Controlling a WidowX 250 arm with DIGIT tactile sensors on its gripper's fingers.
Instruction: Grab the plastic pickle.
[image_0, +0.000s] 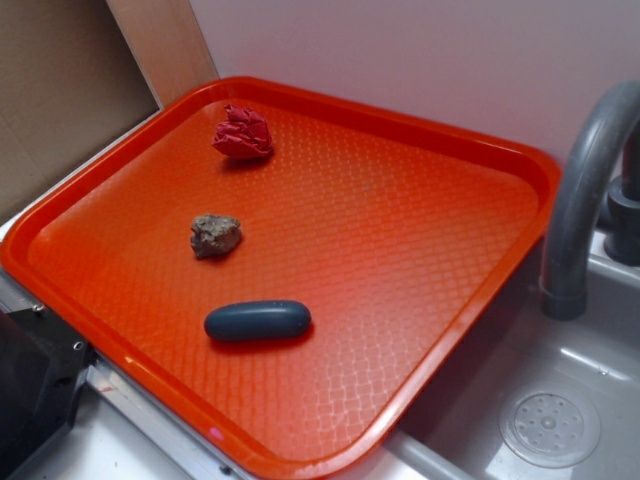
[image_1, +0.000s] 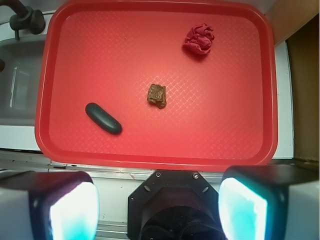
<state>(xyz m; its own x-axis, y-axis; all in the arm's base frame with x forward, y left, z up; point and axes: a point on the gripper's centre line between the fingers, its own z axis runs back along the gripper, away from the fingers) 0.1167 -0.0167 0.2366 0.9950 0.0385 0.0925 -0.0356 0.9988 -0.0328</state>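
Note:
The plastic pickle (image_0: 258, 321), a smooth dark blue-green capsule, lies on the orange tray (image_0: 470, 290) near its front edge. In the wrist view the pickle (image_1: 103, 118) lies at the tray's lower left, slanted. My gripper (image_1: 159, 205) is open and empty, high above and behind the tray's near rim (image_1: 150, 162). Its two pale fingertips (image_1: 75, 210) stand wide apart at the bottom of the wrist view. The gripper does not show in the exterior view.
A lumpy grey-brown rock (image_0: 215, 236) sits mid-tray (image_1: 157, 95). A wrinkly red ball (image_0: 242, 134) lies near the far corner (image_1: 199, 40). A grey sink with faucet (image_0: 585, 200) and drain (image_0: 549, 427) is right of the tray. A wall stands behind.

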